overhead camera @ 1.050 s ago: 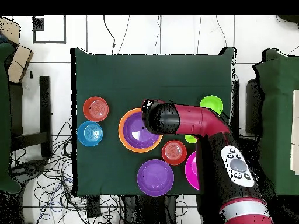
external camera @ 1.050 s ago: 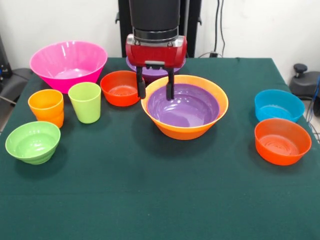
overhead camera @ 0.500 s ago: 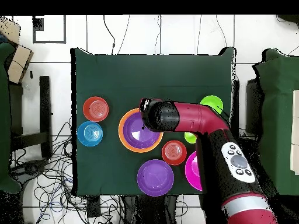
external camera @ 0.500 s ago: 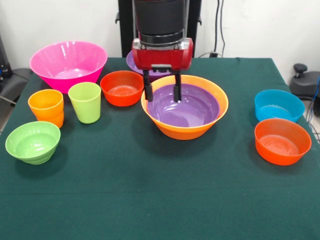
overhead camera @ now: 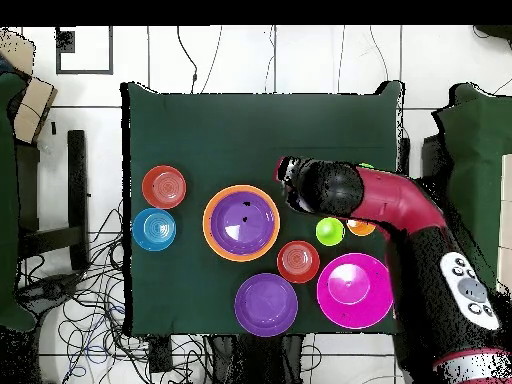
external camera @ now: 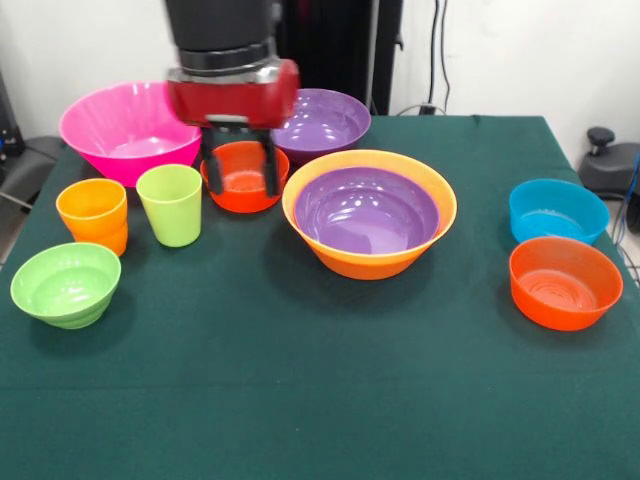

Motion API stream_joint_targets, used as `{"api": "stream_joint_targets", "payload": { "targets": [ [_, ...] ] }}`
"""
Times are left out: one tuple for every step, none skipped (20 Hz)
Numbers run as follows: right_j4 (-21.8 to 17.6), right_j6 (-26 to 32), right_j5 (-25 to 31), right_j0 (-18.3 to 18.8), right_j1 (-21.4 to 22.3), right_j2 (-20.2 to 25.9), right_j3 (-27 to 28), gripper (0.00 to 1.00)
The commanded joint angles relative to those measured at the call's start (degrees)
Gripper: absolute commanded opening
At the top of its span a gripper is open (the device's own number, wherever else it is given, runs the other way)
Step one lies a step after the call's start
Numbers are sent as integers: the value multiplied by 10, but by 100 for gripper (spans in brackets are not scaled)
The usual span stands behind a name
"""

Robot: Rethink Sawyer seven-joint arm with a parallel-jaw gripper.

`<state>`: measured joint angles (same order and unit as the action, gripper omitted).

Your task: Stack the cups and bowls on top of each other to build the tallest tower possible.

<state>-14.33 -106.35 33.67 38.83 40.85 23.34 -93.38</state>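
One small red-orange bowl (external camera: 243, 176) sits just behind the hand (external camera: 240, 170), fingers apart, empty; light, slick plastic, best pinched at its rim.

Pincer (external camera: 240, 172) moved from tower (external camera: 370, 213) toward red-orange bowl (external camera: 244, 176).

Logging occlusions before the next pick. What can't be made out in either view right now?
- Overhead view: the arm covers the small lime-green bowl almost entirely and most of the orange cup.
- Front view: the gripper is motion-blurred and hides part of the red-orange bowl behind it.
- Front view: the gripper hides the left rim of the far purple bowl.
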Motion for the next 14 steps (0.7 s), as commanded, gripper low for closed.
{"api": "stream_joint_targets", "payload": {
  "targets": [
    [-37,127,72,8,-32,54,46,100],
    [-40,125,74,8,-34,55,50,100],
    [-41,123,75,7,-36,55,53,100],
    [-43,123,77,7,-37,55,57,100],
    [-44,123,80,6,-39,55,61,100],
    [-44,121,83,4,-41,54,66,100],
    [-48,119,81,2,-44,53,71,100],
    [-53,115,75,-4,-51,49,79,100],
    [-60,112,64,-9,-62,46,90,100],
    [-67,113,54,-12,-75,45,100,100],
    [-71,116,45,-12,-87,46,108,100],
    [-74,119,38,-11,-96,47,113,100],
    [-78,123,31,-8,-103,50,114,100],
    [-82,127,23,-4,-109,54,115,100]
  ]
}}
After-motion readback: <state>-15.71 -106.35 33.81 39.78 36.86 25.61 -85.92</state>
